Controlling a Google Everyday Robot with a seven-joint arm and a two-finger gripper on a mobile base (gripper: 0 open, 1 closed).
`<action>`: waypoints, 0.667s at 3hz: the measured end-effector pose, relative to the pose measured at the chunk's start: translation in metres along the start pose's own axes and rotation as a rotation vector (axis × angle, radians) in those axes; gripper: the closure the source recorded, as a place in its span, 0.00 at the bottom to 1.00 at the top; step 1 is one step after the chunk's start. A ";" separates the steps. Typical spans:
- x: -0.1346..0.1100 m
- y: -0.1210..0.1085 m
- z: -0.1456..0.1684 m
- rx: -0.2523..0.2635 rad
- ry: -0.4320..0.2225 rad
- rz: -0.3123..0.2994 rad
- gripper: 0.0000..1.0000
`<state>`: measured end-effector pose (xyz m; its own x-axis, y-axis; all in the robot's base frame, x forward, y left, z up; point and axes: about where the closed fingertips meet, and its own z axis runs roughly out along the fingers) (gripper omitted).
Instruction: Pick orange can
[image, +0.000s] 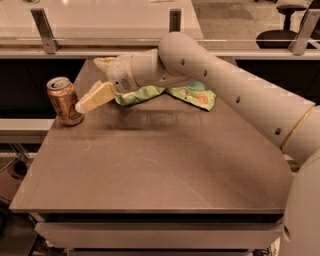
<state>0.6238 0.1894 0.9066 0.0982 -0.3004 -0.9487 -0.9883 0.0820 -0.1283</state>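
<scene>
The orange can stands upright just ahead of my gripper, close to the table edge on the far side from my wrist. My fingers are spread apart and hold nothing. The lower finger points past the can's side, its tip just beside the metal; I cannot tell whether it touches. The upper finger sits behind and above, so the can is not between them.

The main risk, as I judge it, is a nudge. If I push forward on this line, the lower tip would pass in front of the can and the opening would straddle it. Going too far could tip the can or slide it off the table, whose edge lies just beyond it. Closing here would catch only air.

Behind my gripper, green snack bags lie partly under my arm; a low sweep could drag them along.
</scene>
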 end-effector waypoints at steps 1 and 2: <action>-0.007 0.006 0.023 -0.017 -0.037 0.001 0.00; -0.010 0.014 0.044 -0.023 -0.087 0.020 0.00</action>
<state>0.6142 0.2357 0.9017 0.0873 -0.2154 -0.9726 -0.9925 0.0650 -0.1035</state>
